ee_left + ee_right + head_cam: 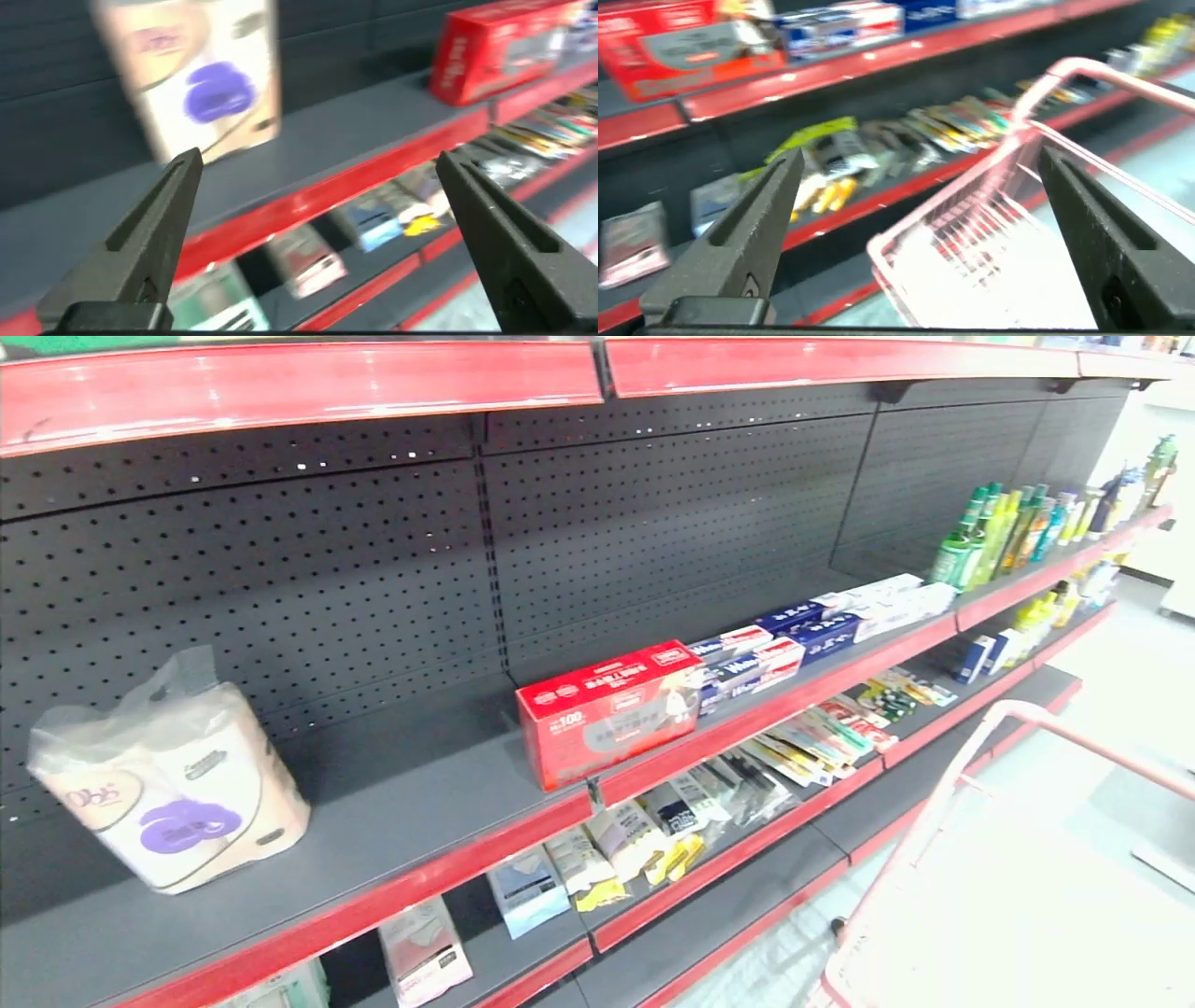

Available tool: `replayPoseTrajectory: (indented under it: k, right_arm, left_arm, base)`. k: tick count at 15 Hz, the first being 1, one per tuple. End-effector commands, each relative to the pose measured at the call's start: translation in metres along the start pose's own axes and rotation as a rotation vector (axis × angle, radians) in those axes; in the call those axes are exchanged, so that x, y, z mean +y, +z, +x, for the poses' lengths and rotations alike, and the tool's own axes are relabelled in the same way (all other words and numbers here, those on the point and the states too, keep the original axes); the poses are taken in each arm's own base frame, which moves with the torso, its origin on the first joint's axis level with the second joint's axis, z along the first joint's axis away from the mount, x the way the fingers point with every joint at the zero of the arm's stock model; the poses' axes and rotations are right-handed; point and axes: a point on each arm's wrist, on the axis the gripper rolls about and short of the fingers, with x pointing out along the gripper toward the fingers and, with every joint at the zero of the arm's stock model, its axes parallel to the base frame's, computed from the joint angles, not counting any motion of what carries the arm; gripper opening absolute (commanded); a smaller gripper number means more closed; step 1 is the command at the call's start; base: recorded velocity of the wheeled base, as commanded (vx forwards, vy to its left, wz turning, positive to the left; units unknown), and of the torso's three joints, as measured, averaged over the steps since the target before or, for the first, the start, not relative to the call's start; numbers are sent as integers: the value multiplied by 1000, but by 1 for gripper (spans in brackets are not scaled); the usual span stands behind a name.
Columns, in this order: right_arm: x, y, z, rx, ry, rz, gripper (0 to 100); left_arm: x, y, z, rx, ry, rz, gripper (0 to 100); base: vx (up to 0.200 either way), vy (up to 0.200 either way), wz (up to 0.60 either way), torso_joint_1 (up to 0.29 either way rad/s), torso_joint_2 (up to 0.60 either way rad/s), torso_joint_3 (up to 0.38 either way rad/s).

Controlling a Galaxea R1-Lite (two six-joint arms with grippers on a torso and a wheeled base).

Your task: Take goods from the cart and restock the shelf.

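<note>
one tissue pack, one red box

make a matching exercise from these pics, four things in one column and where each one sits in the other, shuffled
Things
1. toilet paper pack
2. red box
3. green bottles
4. pink cart

Places
a. in the aisle in front of the shelving
b. left part of the shelf, standing alone
c. far right end of that shelf
d. middle of that shelf, at its front edge

Pairs: 1-b, 2-d, 3-c, 4-a
</note>
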Motion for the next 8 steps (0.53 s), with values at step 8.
replayPoseTrajectory:
  k: [8]
  right_arm:
    - [0, 0, 0, 1, 0, 0, 100]
  left_arm:
    - [0, 0, 0, 1, -1, 0, 100]
  base:
    - [0, 0, -225, 0, 0, 1]
